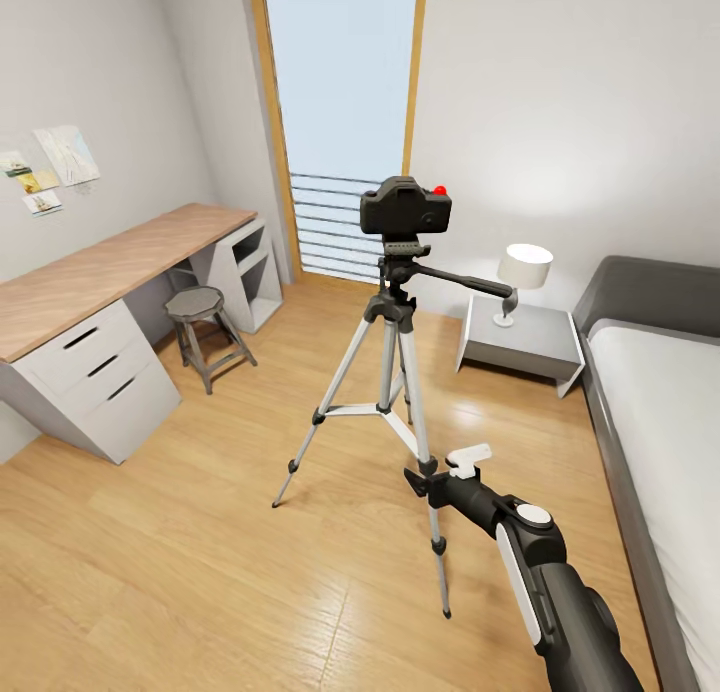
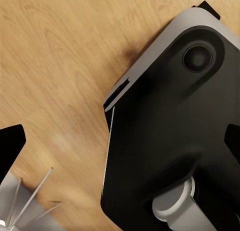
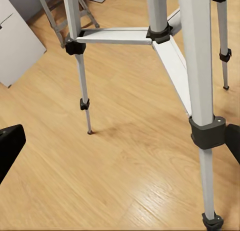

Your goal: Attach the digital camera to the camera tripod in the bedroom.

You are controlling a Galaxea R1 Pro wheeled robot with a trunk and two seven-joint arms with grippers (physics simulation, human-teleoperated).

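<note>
The black digital camera (image 1: 405,207), with its red button on top, sits upright on the head of the camera tripod (image 1: 388,372). The tripod stands on the bedroom's wood floor, its pan handle pointing right. My right gripper (image 1: 440,472) hangs low beside the tripod's nearest leg, open and holding nothing. In the right wrist view the silver legs (image 3: 200,81) rise close ahead between the spread black fingertips (image 3: 10,151). My left gripper (image 2: 120,146) is open and empty, pointing down at the floor and my own base.
A wood-topped desk (image 1: 110,262) with white drawers runs along the left wall, with a grey stool (image 1: 200,307) beside it. A tall window (image 1: 345,122) is behind the tripod. A nightstand (image 1: 520,342) with a lamp (image 1: 523,272) and a grey bed (image 1: 660,392) stand at right.
</note>
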